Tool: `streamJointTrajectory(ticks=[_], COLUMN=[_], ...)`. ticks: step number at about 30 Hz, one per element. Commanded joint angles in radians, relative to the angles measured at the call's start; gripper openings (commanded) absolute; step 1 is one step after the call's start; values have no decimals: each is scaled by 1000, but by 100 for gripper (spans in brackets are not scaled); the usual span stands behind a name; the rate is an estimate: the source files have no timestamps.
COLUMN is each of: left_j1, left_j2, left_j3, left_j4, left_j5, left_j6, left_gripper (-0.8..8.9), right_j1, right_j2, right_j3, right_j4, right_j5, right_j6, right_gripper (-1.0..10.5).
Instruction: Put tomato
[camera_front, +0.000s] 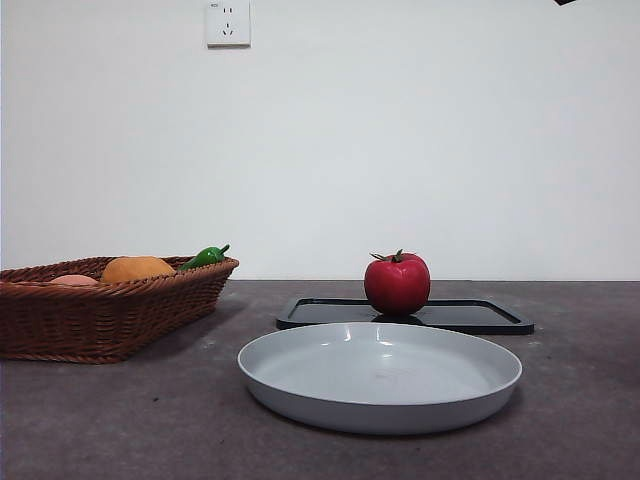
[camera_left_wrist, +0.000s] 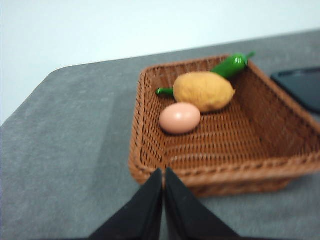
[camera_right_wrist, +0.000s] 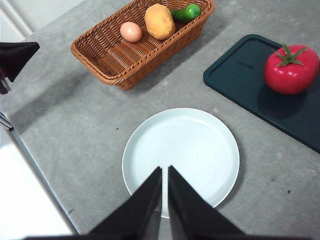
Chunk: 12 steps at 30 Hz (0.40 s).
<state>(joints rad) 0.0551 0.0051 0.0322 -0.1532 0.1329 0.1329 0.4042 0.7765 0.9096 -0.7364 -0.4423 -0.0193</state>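
The glossy red tomato (camera_front: 397, 284) with a dark leafy calyx stands upright on a black flat tray (camera_front: 480, 316) behind an empty pale grey plate (camera_front: 380, 375). In the right wrist view the tomato (camera_right_wrist: 291, 70) sits on the tray (camera_right_wrist: 250, 75), and my right gripper (camera_right_wrist: 164, 171) hangs shut and empty above the plate's (camera_right_wrist: 181, 157) near rim. My left gripper (camera_left_wrist: 164, 172) is shut and empty, just outside the rim of the wicker basket (camera_left_wrist: 150, 150). In the front view only a black tip (camera_front: 565, 2) shows at the top right corner.
The wicker basket (camera_front: 100, 310) at the left holds a yellow potato (camera_left_wrist: 203, 90), a pale pink egg (camera_left_wrist: 180, 118) and a small green pepper (camera_left_wrist: 230, 65). A wall socket (camera_front: 227, 22) is high on the white wall. The table's edge runs at the left in the right wrist view.
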Motion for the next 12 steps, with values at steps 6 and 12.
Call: streamJointTrajectory(ticks=[6,12], left_j1=[0,0], left_j2=[-2,-2], left_j3=[-20,-20], left_j4=[18,18], left_j5=[-2,-2], left_j6=[-52,-52], left_gripper=[7,7], right_j1=[5,5], right_j2=[5,5], right_j3=[8,8], right_j4=[8,8], right_j5=[-3,-3], right_j6=[8,8], right_gripper=[6,6])
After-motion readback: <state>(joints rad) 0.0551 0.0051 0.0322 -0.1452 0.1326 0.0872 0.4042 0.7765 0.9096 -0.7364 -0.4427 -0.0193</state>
